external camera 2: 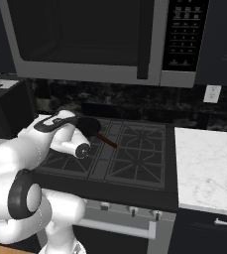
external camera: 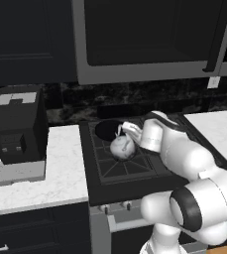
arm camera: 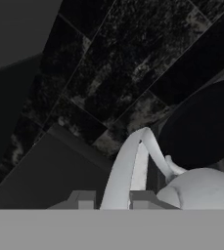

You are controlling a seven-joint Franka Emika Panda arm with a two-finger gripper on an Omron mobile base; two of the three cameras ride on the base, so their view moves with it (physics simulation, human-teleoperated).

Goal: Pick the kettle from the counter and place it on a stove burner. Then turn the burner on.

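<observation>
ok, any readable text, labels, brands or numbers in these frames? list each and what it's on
None can be read.
Microwave control panel: rows of small pale button marks, too small and blurred to read.
Coffee machine: no label visible.
Kettle: plain, no marking.
Wall outlet: blank.

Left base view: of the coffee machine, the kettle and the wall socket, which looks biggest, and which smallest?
1. Coffee machine, by far the largest.
2. Kettle, a small round body over the stove.
3. Wall socket, smallest; it sits farther back, so distance may shrink it somewhat.

Smooth silvery metal kettle (external camera: pixel 122 147), matt black iron stove burner (external camera: pixel 127 166), veined marble-look counter (external camera: pixel 60 173).
</observation>
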